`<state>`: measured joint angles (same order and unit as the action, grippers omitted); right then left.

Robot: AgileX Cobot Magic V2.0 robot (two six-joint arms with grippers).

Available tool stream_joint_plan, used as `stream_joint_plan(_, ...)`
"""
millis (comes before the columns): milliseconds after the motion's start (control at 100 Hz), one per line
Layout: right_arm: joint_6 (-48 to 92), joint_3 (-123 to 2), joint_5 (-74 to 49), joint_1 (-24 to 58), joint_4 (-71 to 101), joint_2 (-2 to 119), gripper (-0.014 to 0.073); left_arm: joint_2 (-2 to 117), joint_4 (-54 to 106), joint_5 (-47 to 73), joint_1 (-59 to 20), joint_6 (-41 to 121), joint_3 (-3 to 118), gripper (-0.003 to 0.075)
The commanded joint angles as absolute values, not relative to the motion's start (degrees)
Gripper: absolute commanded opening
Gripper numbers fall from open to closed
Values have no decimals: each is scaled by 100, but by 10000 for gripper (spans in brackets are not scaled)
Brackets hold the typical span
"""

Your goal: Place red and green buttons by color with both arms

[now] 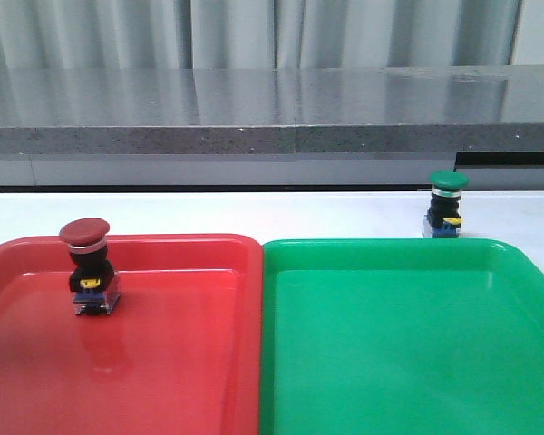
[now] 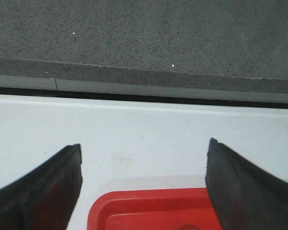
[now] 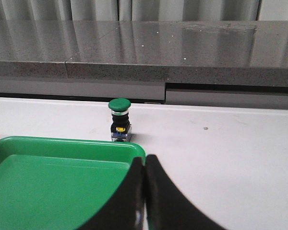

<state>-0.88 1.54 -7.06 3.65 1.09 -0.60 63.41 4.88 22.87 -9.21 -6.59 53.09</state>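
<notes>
Two buttons, one sorted: red button point(image 1: 89, 268) stands upright inside the red tray point(image 1: 190, 381), nr its far left corner, so that half looks done. Green button point(image 3: 120, 120) is not yet home; it stands upright on the white table point(image 3: 230, 158), just beyond the far rim of the green tray point(image 3: 48, 177), nr the tray's far right corner in the front view. Rel. to the right gripper point(image 3: 145, 191), the green button sits ahead and a bit to the left, across the tray's corner, w/ nothing between them but rim and bare table. Its long axis is vertical, cap on top, clear base down. Right gripper's fingers are pressed together, tips touching, nothing in them. Left gripper point(image 2: 144, 158) has its jaws spread wide and empty, hanging high on the left, facing the far rim of the red tray and the table's back edge; green button doesn't show in its view at all. So the right arm is clearly the nearer one and prob. the one to take it. Judging from this, next move needs the right jaws to part first, then go fwd and slightly left to straddle the black body below the cap, lift, and pull back over the rim into the green tray. Risk: tipping the tall narrow switch if a finger clips the cap.
</notes>
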Motion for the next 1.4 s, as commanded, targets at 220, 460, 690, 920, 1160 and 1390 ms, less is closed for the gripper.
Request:
stream_joint_plan(220,-89,73,-216,333,44,-173,-109,4562,488,1794,-905,-721,4353,514)
stream_joint_plan(460,-89,73,-216,333,44,-173,-109,3209,479,1832,-905,-721,3676,512)
stream_joint_plan(690,-89,73,-216,333,44,-173,-109,2224,479,1909,-905,-721,3142,512)
stream_joint_plan(920,-89,73,-216,333,44,-173,-109,1840,479,1947,-905,-721,2934,512)
stream_joint_plan(1160,-89,73,-216,333,44,-173,-109,1840,465,1936,-905,-721,2934,239)
stream_joint_plan(1390,-89,73,-216,333,44,-173,-109,1840,449,1936,-905,-711,2934,-19)
